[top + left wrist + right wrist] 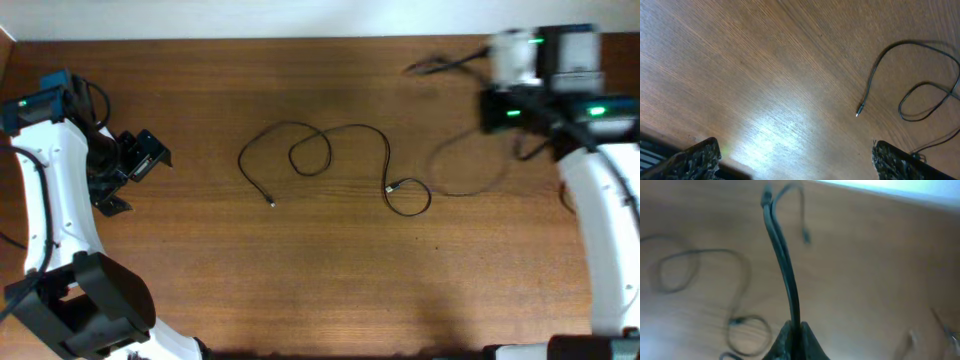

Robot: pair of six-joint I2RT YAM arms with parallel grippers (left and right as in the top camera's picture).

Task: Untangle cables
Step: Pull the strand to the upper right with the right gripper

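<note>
Wood desk (330,285): right end effector (794,330) clamped on doubled cable (785,265), left end effector (795,156) gaping; yanking could cinch the plug-side loop (410,211).

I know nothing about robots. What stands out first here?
A thin black cable snakes in loops across the middle of the wooden table. At the far right, the right arm has its jaws shut on a doubled black cord; the left arm sits at the left edge, jaws wide open.

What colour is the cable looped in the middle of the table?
Black. The cable shows best in the overhead view.
</note>
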